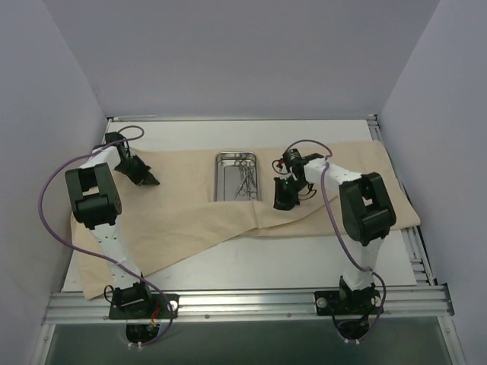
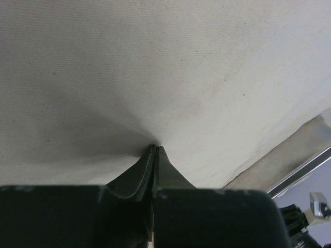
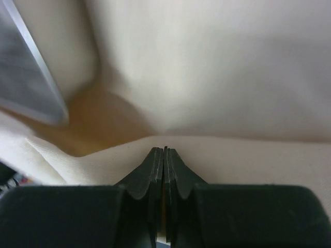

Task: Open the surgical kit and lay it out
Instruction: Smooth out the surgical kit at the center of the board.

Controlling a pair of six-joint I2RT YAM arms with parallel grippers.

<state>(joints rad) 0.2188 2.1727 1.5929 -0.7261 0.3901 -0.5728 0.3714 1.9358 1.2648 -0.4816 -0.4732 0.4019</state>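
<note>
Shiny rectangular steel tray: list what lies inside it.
Thin metal scissor-like instruments lie inside the shiny rectangular steel tray, bunched toward its right side; anything beneath them is covered.

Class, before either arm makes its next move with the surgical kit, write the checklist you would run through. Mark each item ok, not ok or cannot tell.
1. The left gripper is shut and the cloth puckers at its tips: ok.
2. The right gripper is shut at a fold of the cloth. Whether it truly grips the cloth: cannot tell.
3. The tray sits flat on the cloth between the arms: ok.
4. The instruments lie inside the tray: ok.
5. The cloth is spread fully flat: not ok, a fold remains beside the tray near the right gripper.
</note>
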